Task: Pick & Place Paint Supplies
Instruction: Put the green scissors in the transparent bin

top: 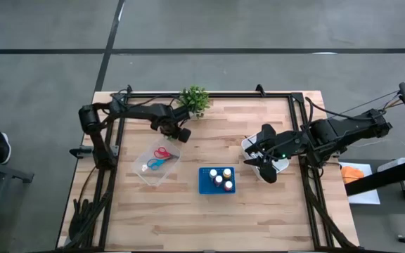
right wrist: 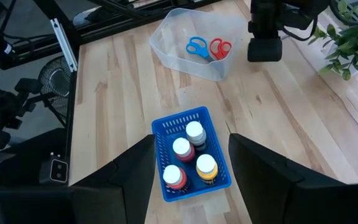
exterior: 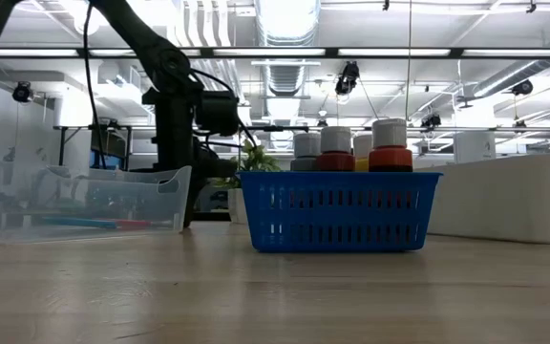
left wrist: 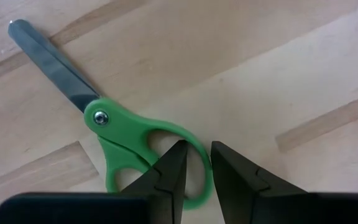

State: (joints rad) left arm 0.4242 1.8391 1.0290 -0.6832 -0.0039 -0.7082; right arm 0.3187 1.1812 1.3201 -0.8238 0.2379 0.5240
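Sorting was well along. Four paint bottles point(right wrist: 189, 154) stood in the blue basket point(top: 205, 184); blue and red scissors point(right wrist: 208, 47) lay in the clear bin point(top: 143, 171).

Green scissors point(left wrist: 129, 138) lay flat on the worktop point(top: 259, 211) near the potted plant point(top: 195, 100). Left tool point(left wrist: 195, 163) straddled one handle loop, apparently not lifted.

Right tool point(right wrist: 190, 160) hung unclenched and empty to the right of the basket.
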